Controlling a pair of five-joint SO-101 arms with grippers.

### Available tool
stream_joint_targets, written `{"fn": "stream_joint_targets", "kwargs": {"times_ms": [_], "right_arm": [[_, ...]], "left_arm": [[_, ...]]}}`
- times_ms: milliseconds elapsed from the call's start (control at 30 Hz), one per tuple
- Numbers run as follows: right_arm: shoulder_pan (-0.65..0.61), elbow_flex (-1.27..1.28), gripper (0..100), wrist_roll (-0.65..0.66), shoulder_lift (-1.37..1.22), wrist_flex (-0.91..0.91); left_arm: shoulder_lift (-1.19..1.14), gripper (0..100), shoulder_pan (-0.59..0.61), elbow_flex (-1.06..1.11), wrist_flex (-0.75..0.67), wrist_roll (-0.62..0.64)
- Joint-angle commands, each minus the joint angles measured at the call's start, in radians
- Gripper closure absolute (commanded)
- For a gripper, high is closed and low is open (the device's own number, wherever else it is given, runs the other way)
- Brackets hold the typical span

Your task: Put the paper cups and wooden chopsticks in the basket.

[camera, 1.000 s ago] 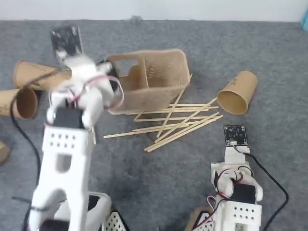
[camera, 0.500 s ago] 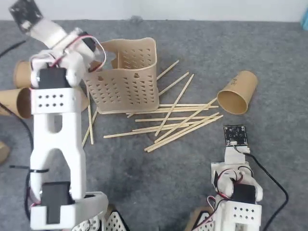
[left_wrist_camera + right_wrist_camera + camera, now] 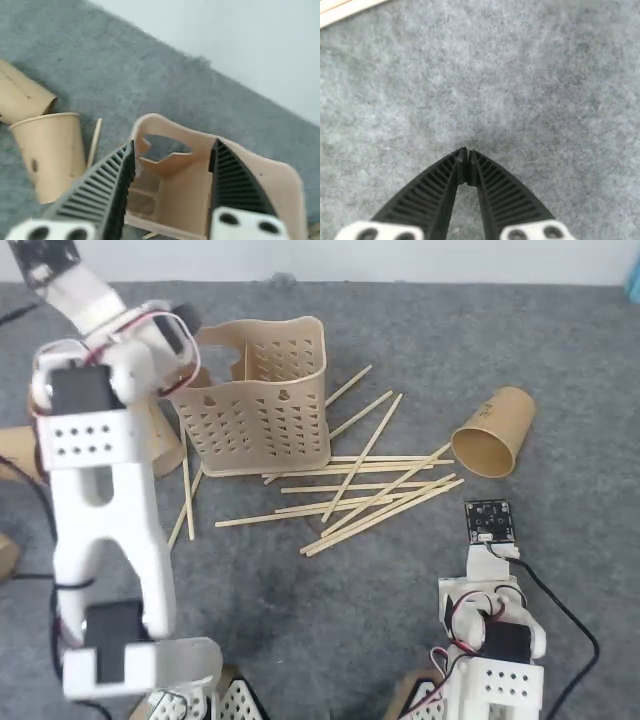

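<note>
Tan perforated plastic basket point(image 3: 262, 400) now upright, was held farther right 1 s ago. Left tool point(image 3: 175, 146) open astride its rim; right tool point(image 3: 466, 152) closed, empty. Brown paper cup point(image 3: 492, 432) & wooden chopsticks point(image 3: 360, 495) not in yet; loading poss. now.

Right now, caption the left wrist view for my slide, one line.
Left gripper open, its fingers either side of the basket's handle end, a paper cup close by on grey carpet.

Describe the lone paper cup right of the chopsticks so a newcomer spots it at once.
Find the perforated tan basket standing upright on the grey mat. Chopsticks fan out from its base; past their far tips lies a paper cup on its side, mouth toward the chopsticks. It lies alone, while the other cups are bunched on the basket's opposite side.
</note>
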State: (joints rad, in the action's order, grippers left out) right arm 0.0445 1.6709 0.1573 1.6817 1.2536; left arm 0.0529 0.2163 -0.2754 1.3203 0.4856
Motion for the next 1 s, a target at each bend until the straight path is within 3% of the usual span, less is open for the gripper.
{"fn": "stream_joint_targets", "kwargs": {"times_ms": [0,267,500,567,967], "right_arm": [[-0.005,-0.008,98.6,0.012,0.016,0.007],[-0.005,-0.008,98.6,0.012,0.016,0.007],[-0.005,-0.008,98.6,0.012,0.016,0.007],[-0.005,-0.008,98.6,0.012,0.016,0.007],[-0.005,-0.008,98.6,0.012,0.016,0.007]], "left_arm": [[-0.098,77,0.041,-0.159,0.074,-0.041],[-0.361,83,0.015,-0.450,0.322,-0.184],[-0.514,100,-0.015,-0.529,0.361,-0.219],[-0.514,99,-0.020,-0.553,0.361,-0.212],[-0.466,99,-0.026,-0.820,0.341,0.236]]}}
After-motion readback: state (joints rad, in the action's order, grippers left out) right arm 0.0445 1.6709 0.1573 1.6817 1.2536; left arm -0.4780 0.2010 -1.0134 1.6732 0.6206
